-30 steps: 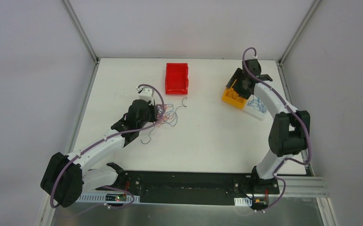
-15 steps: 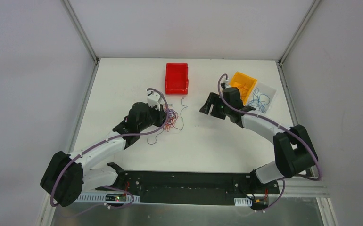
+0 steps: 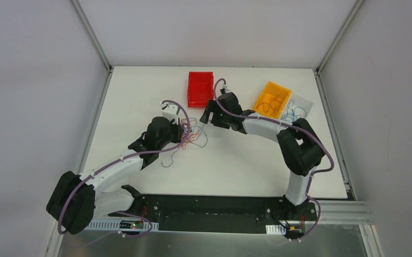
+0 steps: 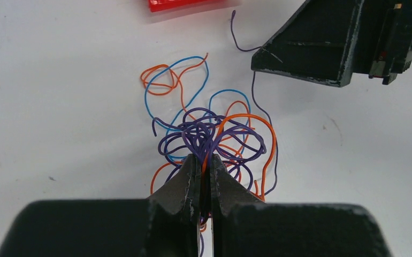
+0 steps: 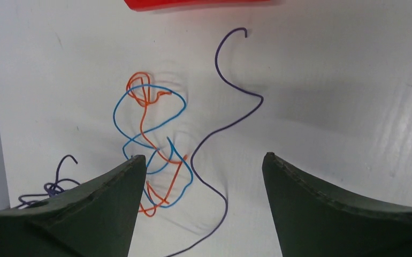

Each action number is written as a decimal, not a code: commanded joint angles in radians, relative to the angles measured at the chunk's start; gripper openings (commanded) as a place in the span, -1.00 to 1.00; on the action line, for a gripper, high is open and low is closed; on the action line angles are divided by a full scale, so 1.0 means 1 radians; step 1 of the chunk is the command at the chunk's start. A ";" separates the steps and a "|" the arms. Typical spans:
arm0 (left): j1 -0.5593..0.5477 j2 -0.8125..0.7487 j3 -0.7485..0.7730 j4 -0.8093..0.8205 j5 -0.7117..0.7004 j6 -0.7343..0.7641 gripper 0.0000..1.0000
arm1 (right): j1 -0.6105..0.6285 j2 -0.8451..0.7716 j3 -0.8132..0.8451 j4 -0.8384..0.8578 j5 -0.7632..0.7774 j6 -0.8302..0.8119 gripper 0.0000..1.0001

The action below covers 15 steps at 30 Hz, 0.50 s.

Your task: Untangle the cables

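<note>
Cables (image 3: 191, 137), seen from above, lie as a small knot of orange, blue and purple strands on the table (image 3: 236, 160), just in front of the red bin (image 3: 200, 89). The knot is held at its near side by the left gripper (image 3: 181, 127), while the right gripper (image 3: 208, 113) is poised just beside it, towards the red bin. Orange strands are seen in the orange bin (image 3: 272, 99) and blue ones in the clear bin (image 3: 299, 110) at the far right, so a sorting by colour is judged to be intended.

From the left wrist, the left gripper (image 4: 204, 160) is shown with its jaws pressed together on the purple heart of the cables (image 4: 209, 134). The clump is thus anchored, presumably so that one strand can be drawn out without the whole mass being dragged along. A dark finger (image 4: 321, 48) of the right gripper is seen at the upper right, above a loose purple strand (image 4: 254, 91).

From the right wrist, the right gripper (image 5: 201, 160) is shown with jaws spread wide and nothing held. The purple strand (image 5: 230, 123) runs beneath the gap, and a blue-and-orange loop (image 5: 149, 126) lies beside one finger. The purple strand is judged the likely target, since it lies freest of the knot.
</note>
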 commanded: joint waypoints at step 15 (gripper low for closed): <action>-0.006 -0.009 0.039 -0.025 -0.121 -0.020 -1.00 | 0.038 0.111 0.199 -0.225 0.073 -0.072 -1.00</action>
